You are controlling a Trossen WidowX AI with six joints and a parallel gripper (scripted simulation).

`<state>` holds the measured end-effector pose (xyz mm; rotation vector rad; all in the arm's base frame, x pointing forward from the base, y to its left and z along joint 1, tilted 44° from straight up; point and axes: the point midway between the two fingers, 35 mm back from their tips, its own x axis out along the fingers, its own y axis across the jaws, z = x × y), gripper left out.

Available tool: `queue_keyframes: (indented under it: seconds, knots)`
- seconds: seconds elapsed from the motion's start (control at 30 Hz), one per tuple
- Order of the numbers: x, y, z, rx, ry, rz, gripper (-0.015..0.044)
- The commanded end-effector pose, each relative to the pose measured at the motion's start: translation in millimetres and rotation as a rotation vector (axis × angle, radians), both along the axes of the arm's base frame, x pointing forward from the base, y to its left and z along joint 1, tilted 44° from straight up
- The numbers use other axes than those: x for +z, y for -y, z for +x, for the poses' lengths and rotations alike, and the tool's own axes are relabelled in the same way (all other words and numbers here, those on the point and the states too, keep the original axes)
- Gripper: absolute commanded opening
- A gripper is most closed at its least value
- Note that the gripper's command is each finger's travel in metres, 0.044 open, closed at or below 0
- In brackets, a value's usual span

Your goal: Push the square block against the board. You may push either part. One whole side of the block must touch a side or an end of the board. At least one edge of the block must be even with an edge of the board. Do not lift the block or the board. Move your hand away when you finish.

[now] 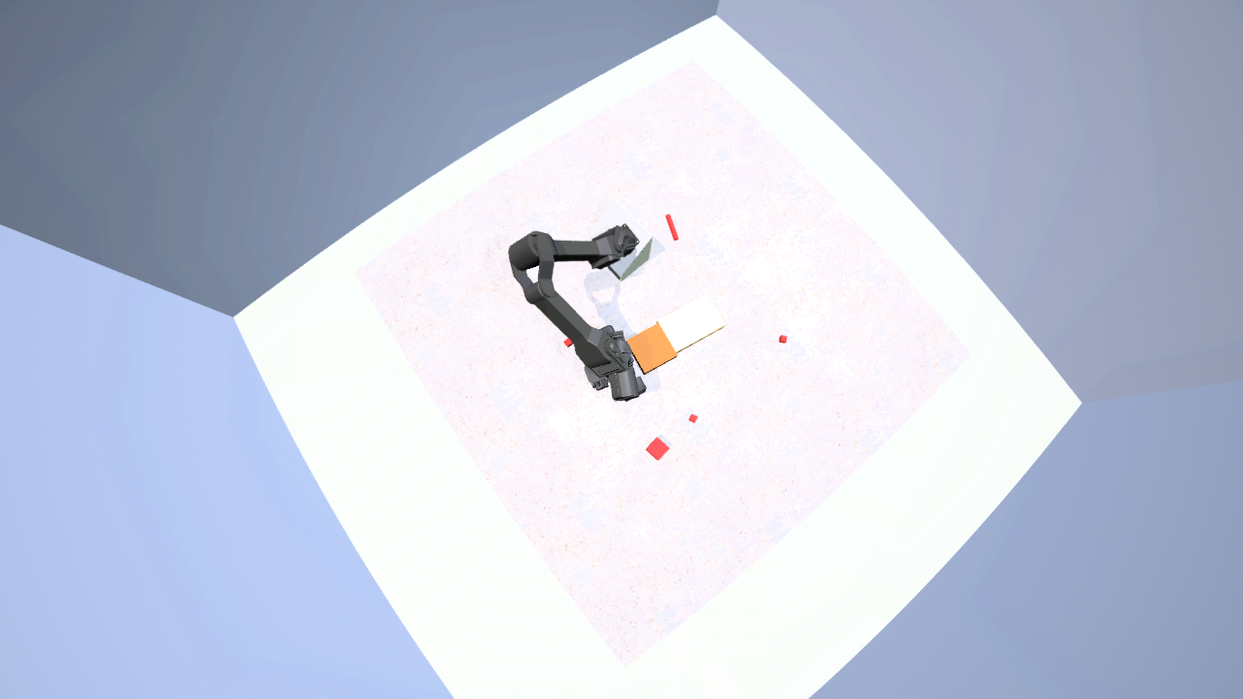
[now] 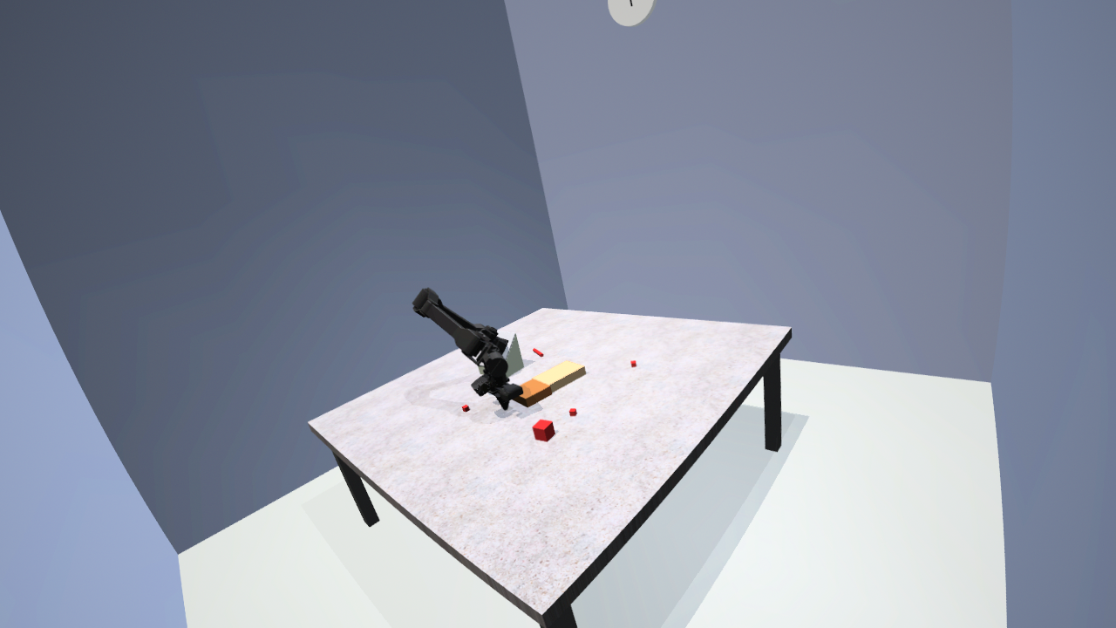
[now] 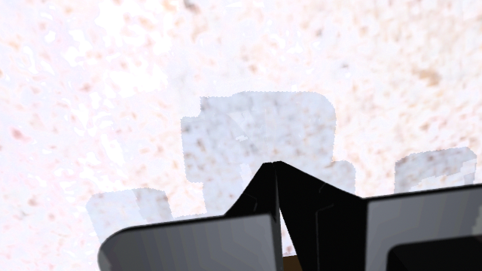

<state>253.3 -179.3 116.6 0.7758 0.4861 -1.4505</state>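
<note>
A speckled pale stone-look table carries everything. Over it bends the black jointed metal arm, its closed gripper with the tips together and nothing between them, low on the arm's side of the block. The long cream rectangular board lies flat. At its near end sits the square orange block, flat and seemingly against that end, though a hairline gap or slight offset at the corners cannot be ruled out.

The block looks like wood: stiff, probably light, not fragile, and likely to slide readily and swivel if pushed off-centre. No grasp is needed; the best contact is low on the middle of the face opposite the board, or near a corner for a small turn. Too hard a shove would probably carry the board along. If the edges are even, backing off should finish the job.
</note>
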Motion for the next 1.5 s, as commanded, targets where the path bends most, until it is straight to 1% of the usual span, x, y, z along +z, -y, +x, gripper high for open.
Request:
queue_keyframes:
  seconds: [0.0, 0.07, 0.2, 0.43, 1.47]
  knots:
    - [6, 4, 1, 0.004, 0.006, 0.0, 0.0]
    - [7, -5, 0, 0.0, 0.001, 0.001, 0.0]
    - [40, -36, -6, 0.004, 0.005, 0.003, 0.0]
    - [39, -38, -3, 0.03, -0.004, 0.003, 0.0]
    - [-6, -98, 69, 0.78, -0.714, -0.084, 0.0]
